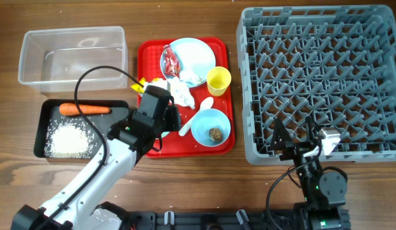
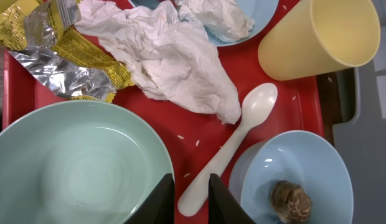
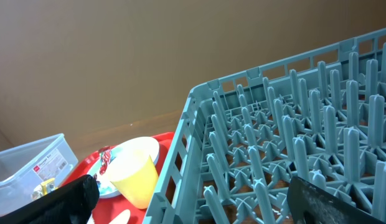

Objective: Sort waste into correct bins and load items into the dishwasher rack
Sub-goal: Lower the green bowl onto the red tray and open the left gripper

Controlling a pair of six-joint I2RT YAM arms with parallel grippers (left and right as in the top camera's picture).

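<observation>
Dishwasher rack [image 1: 326, 76] takes up the right side of the table and holds nothing, so I judge the loading not yet begun. At the far left stands the clear tub [image 1: 70, 61], and in front of it the black tray [image 1: 39, 128] holds the carrot [image 1: 85, 108] and the rice [image 1: 69, 139]. Between the bins and the rack lies the red tray [image 1: 150, 64], carrying the plate [image 1: 198, 54], the pale green bowl [image 2: 75, 162], the light-blue bowl [image 1: 201, 124] with a brown lump [image 2: 291, 199] in it, the yellow cup [image 1: 218, 80], a crumpled tissue [image 2: 174, 68] and a foil wrapper [image 2: 62, 56]. The white spoon [image 2: 230, 146] lies flat on the red tray between the two bowls. Its long axis runs on a slant: scoop end up toward the cup, handle end down toward the left gripper [image 2: 190, 180]. That arm is plainly the nearer. Its jaws stand only narrowly parted, and the handle end shows in the gap between them, crossing it at a slight skew. Whether they pinch it I cannot tell. The right gripper [image 3: 193, 186] hangs spread wide at the rack's near edge, well apart from the spoon.
</observation>
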